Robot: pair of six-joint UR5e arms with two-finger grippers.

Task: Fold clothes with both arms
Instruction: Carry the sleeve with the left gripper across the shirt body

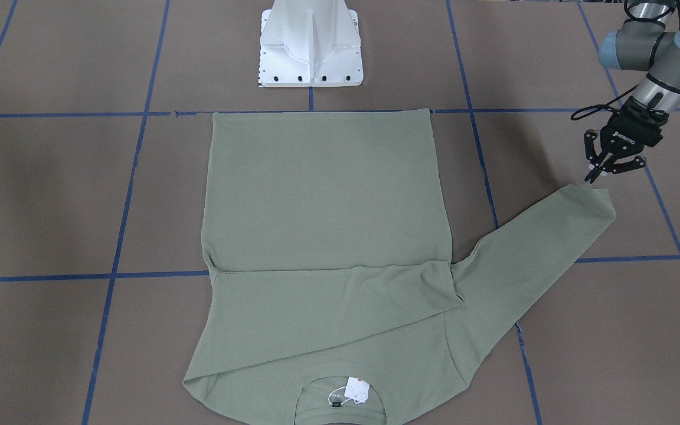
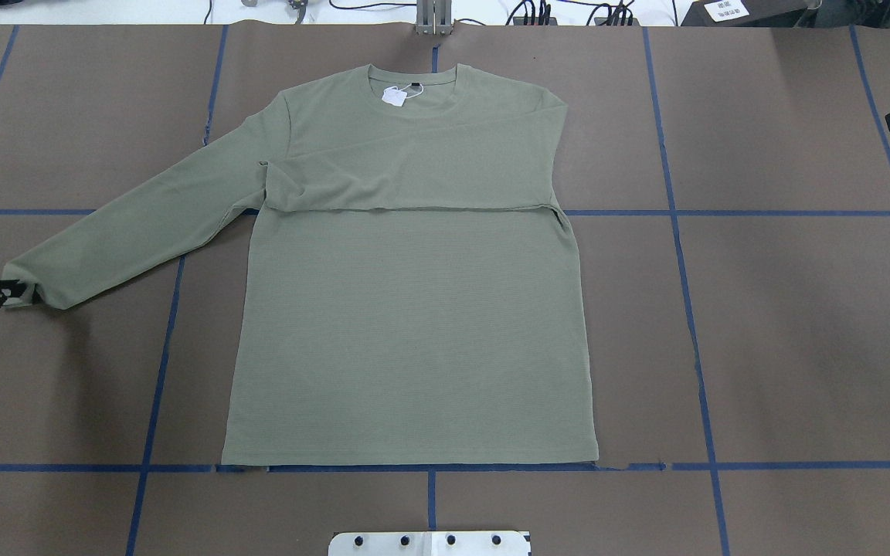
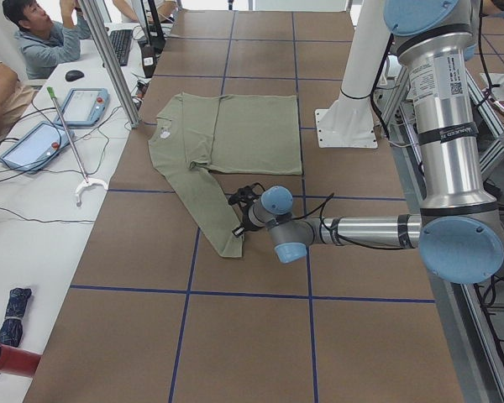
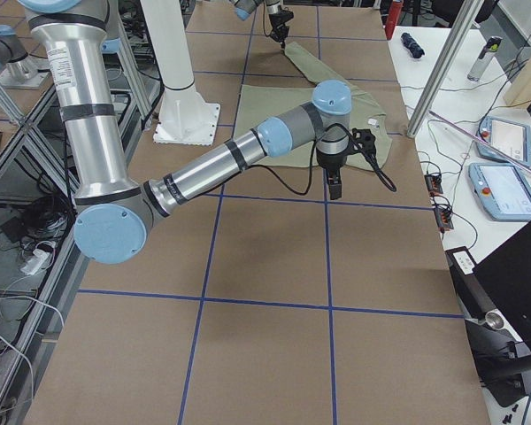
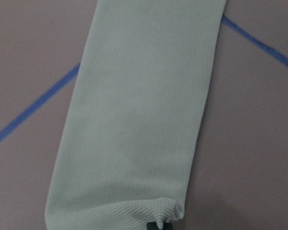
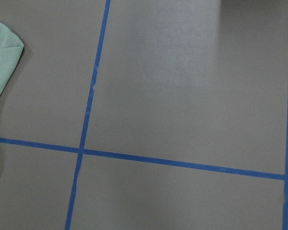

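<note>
one sleeve cuff (image 5: 134,211) sits pinched in our left gripper (image 1: 591,176); one green shirt (image 2: 414,332) lies flat mid-surface (image 2: 762,347), its other sleeve (image 2: 414,181) folded across the chest. our right gripper is empty; we cannot tell whether it is open or closed.

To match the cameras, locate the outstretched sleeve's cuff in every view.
Front-facing: sleeve cuff at the right, above mid-height.
Overhead: far left, mid-height.
Exterior left: centre, beside the near arm's wrist.
Exterior right: top centre, far off.
Left wrist: along the bottom edge.
Right wrist: not in it.
Shared landmark: the left gripper, pinching the cuff's corner.
</note>
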